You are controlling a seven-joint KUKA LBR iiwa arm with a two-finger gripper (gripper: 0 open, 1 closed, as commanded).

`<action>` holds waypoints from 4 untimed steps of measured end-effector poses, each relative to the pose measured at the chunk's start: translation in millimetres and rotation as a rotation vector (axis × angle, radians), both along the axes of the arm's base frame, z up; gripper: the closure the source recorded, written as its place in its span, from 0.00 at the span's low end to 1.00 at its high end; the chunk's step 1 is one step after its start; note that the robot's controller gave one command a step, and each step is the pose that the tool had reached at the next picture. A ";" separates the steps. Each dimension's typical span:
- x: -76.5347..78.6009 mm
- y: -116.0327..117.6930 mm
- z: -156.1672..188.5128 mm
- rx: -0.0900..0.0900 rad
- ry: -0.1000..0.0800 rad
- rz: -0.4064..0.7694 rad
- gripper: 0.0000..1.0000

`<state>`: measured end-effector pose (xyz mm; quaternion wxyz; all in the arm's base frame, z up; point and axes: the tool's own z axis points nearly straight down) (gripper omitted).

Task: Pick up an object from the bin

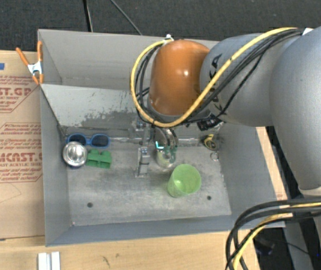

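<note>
Starting at the left of the bin (pixel 121 198), three things lie close together. There is one pair of blue sunglasses (pixel 87 140) against the back wall. Just in front of it is one shiny metal cup (pixel 75 154), lying with its mouth towards the camera. To the right of that, and touching it or nearly so, is one green block (pixel 99 159).

Next comes a bare stretch of floor, then my claw (pixel 155 156), which is low over the middle of the bin. I cannot tell whether it is spread or pressed together, since my own wrist hides too much of it. At its right side is one pale glassy thing (pixel 166 158), small and rounded, and that is the thing I am at. I cannot tell whether I am touching it.

Just in front and to the right of it stands one light green cup (pixel 184 180), close beside it. Farther right, near the right wall, sits one small yellow-and-black piece (pixel 210 142).
</note>
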<state>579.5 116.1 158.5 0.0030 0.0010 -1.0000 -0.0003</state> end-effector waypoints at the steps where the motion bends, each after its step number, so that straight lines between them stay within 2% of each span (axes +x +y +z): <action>1: 10.2 68.0 -30.0 0.003 -0.006 -0.034 0.00; 2: 11.8 55.2 -88.4 -0.002 -0.003 -0.011 0.00; 3: 13.1 56.1 -84.7 0.000 -0.007 -0.011 1.00; 4: 10.0 71.2 71.5 0.003 -0.017 0.060 1.00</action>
